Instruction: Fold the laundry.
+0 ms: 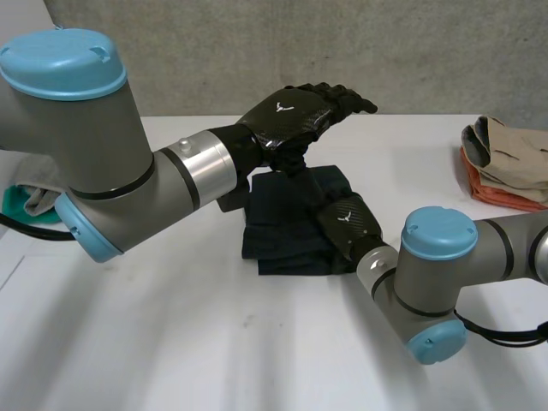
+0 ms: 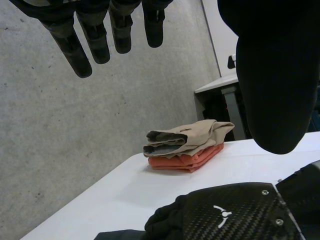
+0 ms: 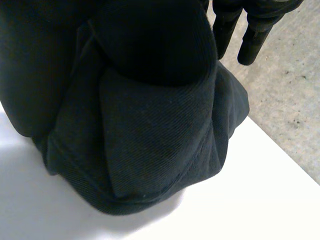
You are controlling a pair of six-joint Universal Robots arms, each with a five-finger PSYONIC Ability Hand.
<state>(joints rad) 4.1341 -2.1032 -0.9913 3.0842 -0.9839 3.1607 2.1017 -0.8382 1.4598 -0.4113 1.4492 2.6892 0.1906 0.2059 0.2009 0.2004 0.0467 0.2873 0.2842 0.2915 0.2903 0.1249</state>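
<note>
Pressing the folded cloth point(image 1: 282, 238) with the right hand point(image 1: 349, 224)

The dark cloth lies mid-frame on the table point(image 1: 154, 334). The right hand rests on the cloth's right part, fingers straight, gripping nothing. The left hand point(image 1: 287, 120) hangs above the cloth's far edge, fingers straight and spread, empty. A pile of folded clothes point(image 1: 505, 167) sits at the frame's right edge.
</note>
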